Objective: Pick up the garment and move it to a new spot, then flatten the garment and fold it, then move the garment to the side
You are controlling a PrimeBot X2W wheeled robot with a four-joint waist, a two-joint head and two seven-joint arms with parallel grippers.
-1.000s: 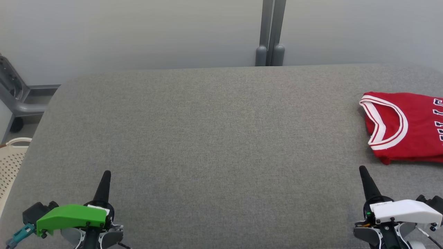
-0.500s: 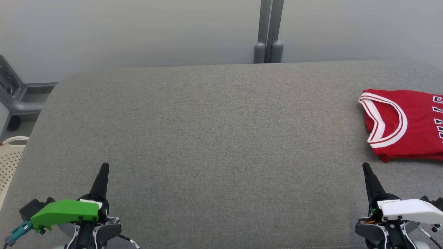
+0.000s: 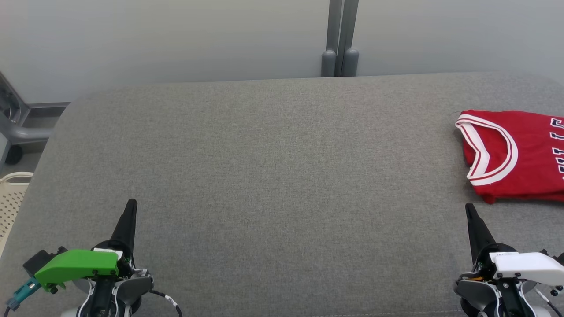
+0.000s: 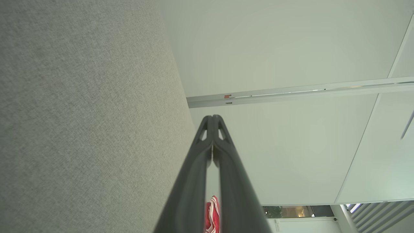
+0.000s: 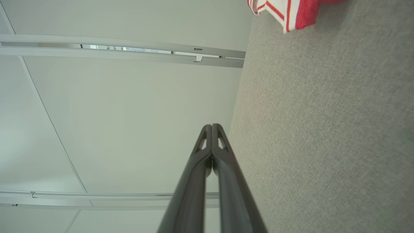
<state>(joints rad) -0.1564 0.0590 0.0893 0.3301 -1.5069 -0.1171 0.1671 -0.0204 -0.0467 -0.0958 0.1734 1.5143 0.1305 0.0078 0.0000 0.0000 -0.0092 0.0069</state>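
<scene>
Both tools are pinched fully together with nothing in them: the left gripper (image 3: pixel 130 205) and the right gripper (image 3: pixel 469 208) each hang low over the grey padded surface (image 3: pixel 273 176). The red garment (image 3: pixel 522 152) lies just ahead of the right gripper's tip and a bit to its outer side, not touching it, and well apart from the left one. It looks folded and parked off to the side to me, so I'd guess the job's basically wrapped up. If it needs one more shift, I'd use the right gripper: spread the fingers first, come in low at the near edge and catch every layer so the fold doesn't flop open. As for writing, there are white letters on the chest, but they're cut off at the frame edge and I can't read them.
</scene>
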